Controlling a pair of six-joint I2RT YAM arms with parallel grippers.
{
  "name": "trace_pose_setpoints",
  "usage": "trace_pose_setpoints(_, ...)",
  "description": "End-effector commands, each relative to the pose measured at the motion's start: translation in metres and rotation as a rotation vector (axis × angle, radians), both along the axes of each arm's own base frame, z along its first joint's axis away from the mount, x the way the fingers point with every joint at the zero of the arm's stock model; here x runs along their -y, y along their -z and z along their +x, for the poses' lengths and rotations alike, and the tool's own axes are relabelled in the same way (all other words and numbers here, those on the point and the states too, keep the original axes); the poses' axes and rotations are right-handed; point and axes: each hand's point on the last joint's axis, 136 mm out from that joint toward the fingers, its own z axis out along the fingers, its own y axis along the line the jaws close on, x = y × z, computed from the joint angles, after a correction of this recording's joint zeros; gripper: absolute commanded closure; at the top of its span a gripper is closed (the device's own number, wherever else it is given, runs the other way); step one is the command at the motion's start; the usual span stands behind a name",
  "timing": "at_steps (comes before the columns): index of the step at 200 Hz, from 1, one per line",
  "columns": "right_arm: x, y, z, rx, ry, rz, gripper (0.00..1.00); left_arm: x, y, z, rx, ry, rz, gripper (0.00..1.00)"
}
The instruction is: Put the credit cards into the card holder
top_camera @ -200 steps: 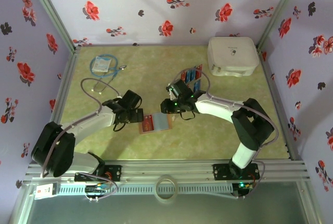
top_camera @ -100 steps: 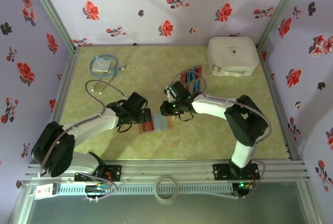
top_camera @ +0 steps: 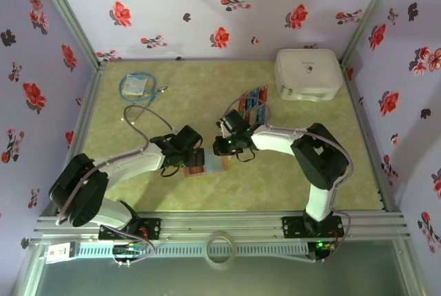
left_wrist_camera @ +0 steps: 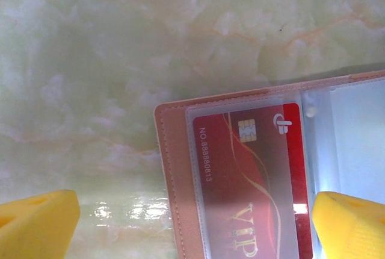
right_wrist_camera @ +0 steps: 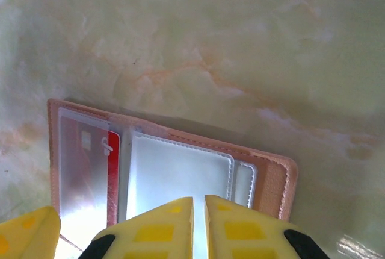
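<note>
1. Card holder (top_camera: 205, 162) lies open on the table (top_camera: 207, 89), with one red card (left_wrist_camera: 252, 174) in a clear pocket.
2. Left hand (left_wrist_camera: 192, 226) hangs over it, wide open and empty.
3. Right hand (right_wrist_camera: 198, 223) is almost closed above the middle pocket, with nothing between its fingers.
4. Other cards (top_camera: 253, 102) are near the white box (top_camera: 308, 74).

We find the card holder (top_camera: 207, 163) open mid-table, a card (left_wrist_camera: 252, 180) in its left pocket, the other credit cards (top_camera: 253, 103) farther back, rightward

The card holder (left_wrist_camera: 171, 174) is matt stitched leather with shiny clear plastic pockets (right_wrist_camera: 180, 174), the red card (left_wrist_camera: 258, 168) smooth plastic, the marbled table (left_wrist_camera: 120, 48) glossy and smooth.
</note>
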Motion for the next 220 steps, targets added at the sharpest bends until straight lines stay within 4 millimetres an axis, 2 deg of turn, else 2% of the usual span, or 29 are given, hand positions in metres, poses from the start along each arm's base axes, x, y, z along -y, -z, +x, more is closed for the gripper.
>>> trace_pose_setpoints(1, -0.009, 0.001, 0.000, 0.000, -0.027, 0.013, 0.88, 0.009, -0.007, 0.008, 0.040, 0.012, 0.009, 0.00)
trace_pose_setpoints(72, -0.023, 0.008, -0.008, -0.013, -0.056, 0.011, 0.90, 0.017, -0.001, 0.006, 0.049, 0.039, 0.010, 0.00)
trace_pose_setpoints(137, -0.022, 0.013, -0.010, -0.021, -0.045, 0.011, 0.90, 0.019, 0.008, 0.001, 0.062, 0.052, -0.008, 0.00)
trace_pose_setpoints(195, -0.023, 0.014, -0.010, -0.029, -0.036, 0.020, 0.90, 0.008, 0.026, -0.008, 0.043, 0.040, 0.019, 0.00)
trace_pose_setpoints(220, -0.026, 0.006, -0.010, -0.025, -0.037, 0.039, 0.89, 0.005, 0.033, -0.010, 0.029, 0.038, 0.037, 0.00)
